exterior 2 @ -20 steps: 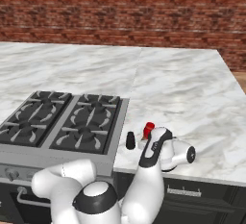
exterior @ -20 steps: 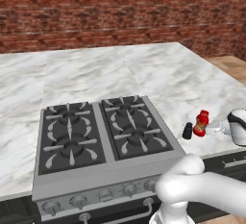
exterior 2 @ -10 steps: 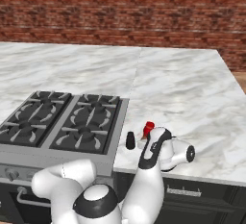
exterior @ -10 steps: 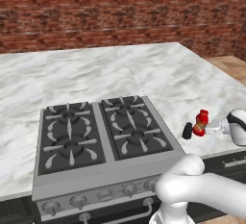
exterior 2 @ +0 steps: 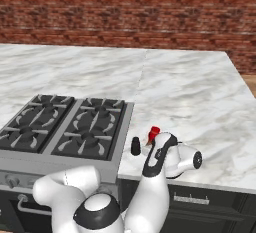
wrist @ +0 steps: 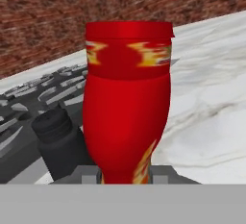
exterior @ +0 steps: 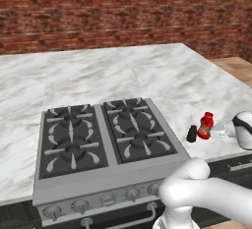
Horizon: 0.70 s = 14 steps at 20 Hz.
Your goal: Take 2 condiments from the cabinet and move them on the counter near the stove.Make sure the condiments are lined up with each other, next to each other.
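Observation:
The red bottle point(exterior: 206, 125) with a red cap stands on the marble counter point(exterior: 157, 75) just right of the stove point(exterior: 98, 134). The tiny black bottle point(exterior: 192, 133) stands close beside it on the stove side. My gripper point(exterior: 212, 132) reaches in low from the right, level with the counter. In the hand view the red bottle point(wrist: 127, 103) rises between my fingertips point(wrist: 87, 173), which press against its waist, and the black bottle point(wrist: 60, 141) is to its left. From the right base view my hand covers most of the red bottle point(exterior 2: 153, 133); the black bottle point(exterior 2: 135, 146) stands free. The cabinet is out of view.
The counter's front edge point(exterior 2: 210, 181) runs just below my hand, over dark drawers. A brick wall point(exterior: 123, 16) closes the back. Wide bare marble point(exterior 2: 200, 97) lies behind and right of the bottles. My white arm point(exterior: 206, 193) crosses the stove's front right corner.

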### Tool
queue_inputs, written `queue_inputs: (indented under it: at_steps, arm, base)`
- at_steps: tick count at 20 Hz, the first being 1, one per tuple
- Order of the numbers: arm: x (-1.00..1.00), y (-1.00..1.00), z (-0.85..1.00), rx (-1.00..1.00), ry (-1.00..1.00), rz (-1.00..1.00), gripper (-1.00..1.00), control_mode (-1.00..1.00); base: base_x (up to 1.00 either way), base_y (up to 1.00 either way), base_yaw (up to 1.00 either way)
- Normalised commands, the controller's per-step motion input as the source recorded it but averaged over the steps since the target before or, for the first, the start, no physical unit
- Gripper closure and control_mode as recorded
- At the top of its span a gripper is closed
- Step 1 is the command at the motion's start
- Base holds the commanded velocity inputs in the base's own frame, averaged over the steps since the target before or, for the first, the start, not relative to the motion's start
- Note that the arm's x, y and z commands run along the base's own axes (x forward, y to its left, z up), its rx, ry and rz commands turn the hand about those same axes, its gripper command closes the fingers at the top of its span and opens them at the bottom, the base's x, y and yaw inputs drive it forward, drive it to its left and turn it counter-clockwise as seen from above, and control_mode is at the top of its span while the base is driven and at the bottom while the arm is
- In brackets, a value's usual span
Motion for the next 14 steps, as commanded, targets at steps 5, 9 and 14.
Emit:
queue_inputs:
  at_steps: [5,9,14]
  arm:
    - [-0.16,0.17,0.0,0.0,0.0,0.0,1.0,-1.0]
    - [-0.13,0.26,0.0,0.0,0.0,0.0,1.0,-1.0]
    - [0.0,0.17,0.0,0.0,0.0,0.0,1.0,-1.0]
  base:
    - [0.0,0.0,0.0]
    - [0.0,0.0,0.0]
    - [0.0,0.0,0.0]
